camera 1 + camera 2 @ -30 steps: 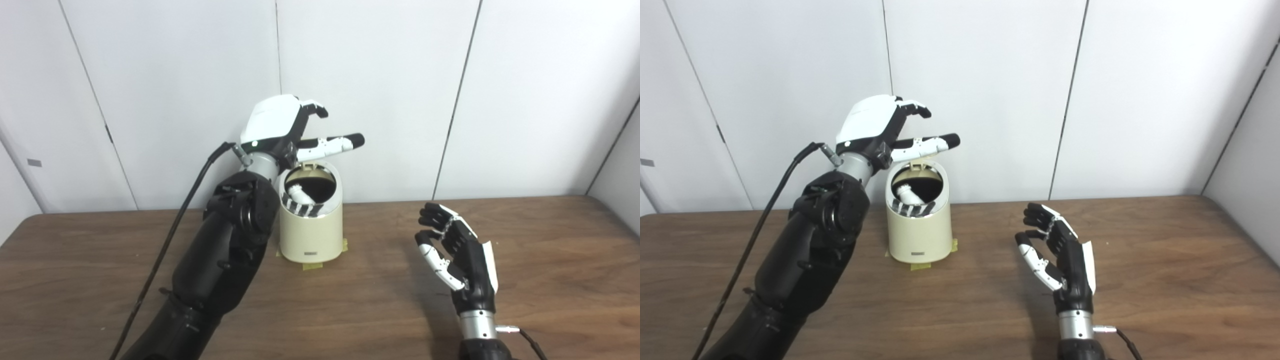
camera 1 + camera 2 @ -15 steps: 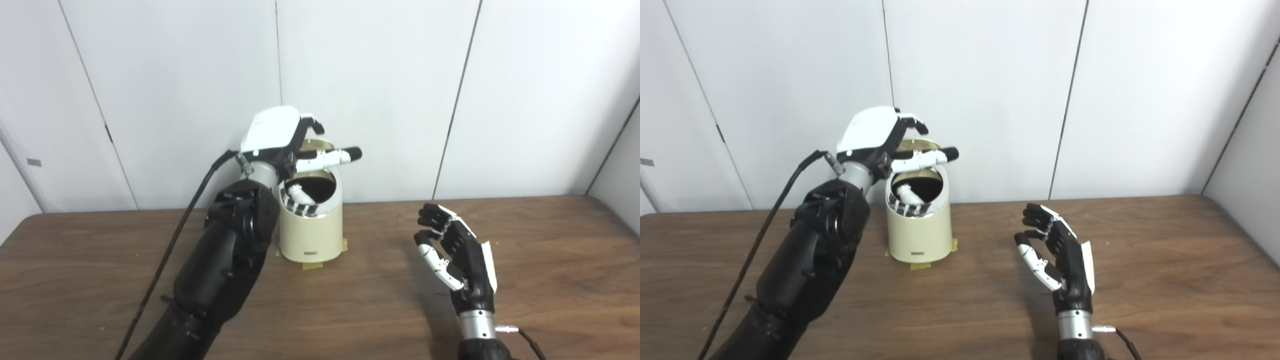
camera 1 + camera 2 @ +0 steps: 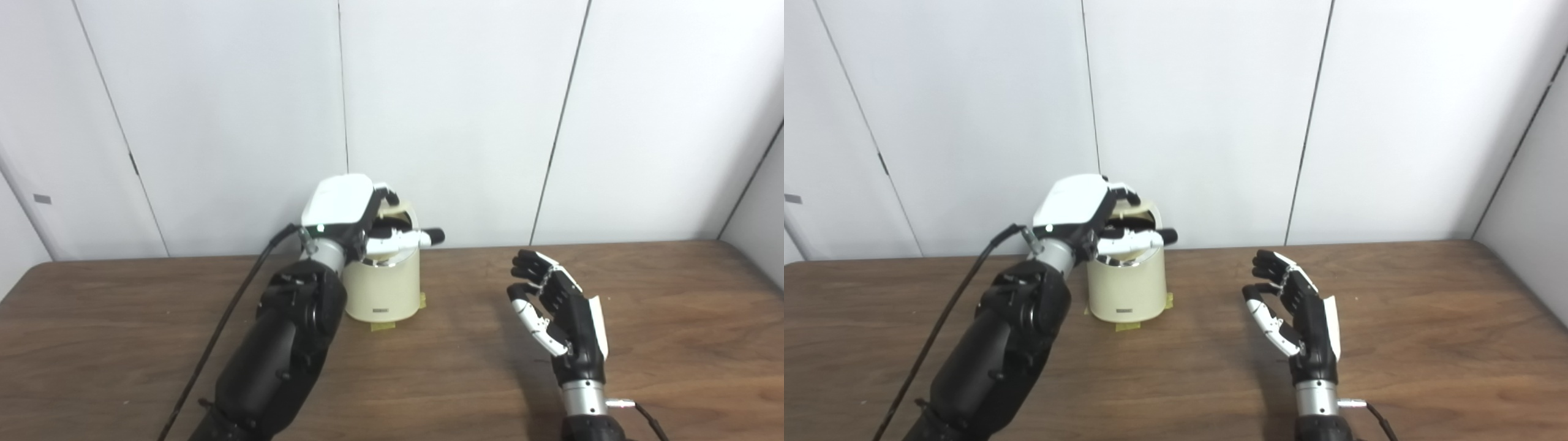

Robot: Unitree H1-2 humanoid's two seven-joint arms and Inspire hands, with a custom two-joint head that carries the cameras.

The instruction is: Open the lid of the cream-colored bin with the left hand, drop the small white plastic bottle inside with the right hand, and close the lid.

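The cream-colored bin (image 3: 383,288) stands on the table near the back wall. My left hand (image 3: 343,205) lies on top of it, fingers curled over the lid (image 3: 395,211) and thumb stretched across the opening's front. The lid is tilted low over the rim, with only a narrow dark gap showing. The small white bottle is hidden from view. My right hand (image 3: 563,312) is upright over the table to the right of the bin, open, with nothing in it.
Yellow tape (image 3: 383,326) sticks out from under the bin's base. A black cable (image 3: 226,318) runs along my left arm. The wooden table (image 3: 674,318) stretches out to the right, and white wall panels stand close behind the bin.
My left hand has come down from above the bin and brought the lid down with it, covering the bottle that showed inside the open bin. The right hand has stayed still.
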